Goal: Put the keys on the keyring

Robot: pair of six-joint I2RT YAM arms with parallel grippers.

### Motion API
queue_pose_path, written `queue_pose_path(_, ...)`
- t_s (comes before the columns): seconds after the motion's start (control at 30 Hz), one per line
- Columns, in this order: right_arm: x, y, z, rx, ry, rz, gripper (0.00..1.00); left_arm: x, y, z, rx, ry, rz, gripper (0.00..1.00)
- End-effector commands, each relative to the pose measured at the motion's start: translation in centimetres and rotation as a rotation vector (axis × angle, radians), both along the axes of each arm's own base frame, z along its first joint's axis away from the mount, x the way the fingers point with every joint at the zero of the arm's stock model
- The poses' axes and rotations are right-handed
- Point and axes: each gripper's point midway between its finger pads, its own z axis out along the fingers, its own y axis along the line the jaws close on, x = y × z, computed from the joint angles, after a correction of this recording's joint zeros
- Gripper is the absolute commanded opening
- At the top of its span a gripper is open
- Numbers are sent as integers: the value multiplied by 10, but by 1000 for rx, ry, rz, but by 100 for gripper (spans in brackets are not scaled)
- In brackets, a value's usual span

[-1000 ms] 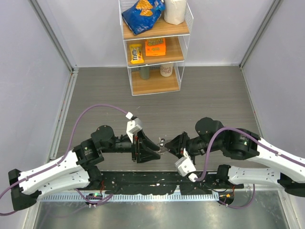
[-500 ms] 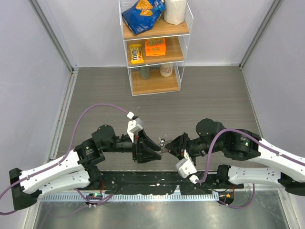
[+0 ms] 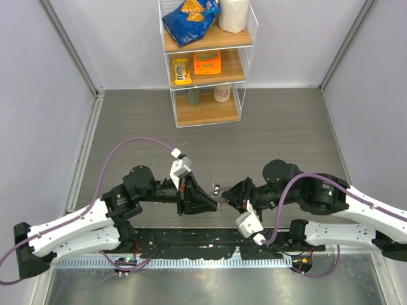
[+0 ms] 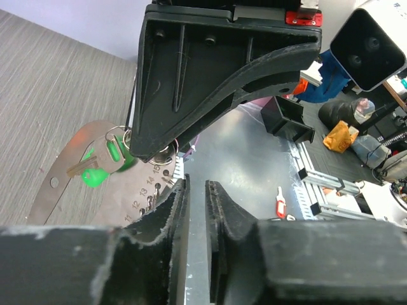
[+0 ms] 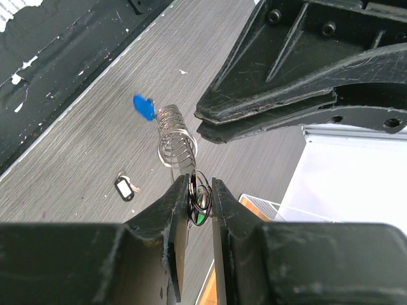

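Keyring point(image 5: 177, 136) between right fingers point(image 5: 159, 229); left fingers point(image 5: 280, 95) just beside

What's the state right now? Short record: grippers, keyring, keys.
right gripper: shut on keyring, raised off the table
keyring: coiled wire loops sticking out past the right gripper's tips
blue key: at the keyring's far end, attachment unclear
green key: hangs from the rings at the right gripper
loose key: whitish-dark, lying on the table, apart
left gripper: shut, empty, tip to tip with the right gripper
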Motion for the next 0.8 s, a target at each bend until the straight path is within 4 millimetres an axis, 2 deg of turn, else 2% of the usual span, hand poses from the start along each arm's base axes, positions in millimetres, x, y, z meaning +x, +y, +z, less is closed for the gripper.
queue_pose_path(0.0,4,2,21,83,-42,-16,5,-7,2,22,-78,-27,-37,18)
queue_pose_path(0.17,4,2,22,88,-40,-20,5,-5,-1,22,-76,-20,-33,18)
queue_pose_path(0.33,4,1,30,118,-35,-33,5,0,-1,18,-63,-13,-1,30)
queue_pose_path(0.47,9,3,40,174,25,-99,5,9,7,21,-73,-35,77,38)
queue_pose_path(0.53,10,5,46,224,64,-131,5,10,11,23,-86,-44,99,40)
queue_pose_path(0.77,26,8,41,263,188,-291,5,2,14,36,-144,-34,62,43)
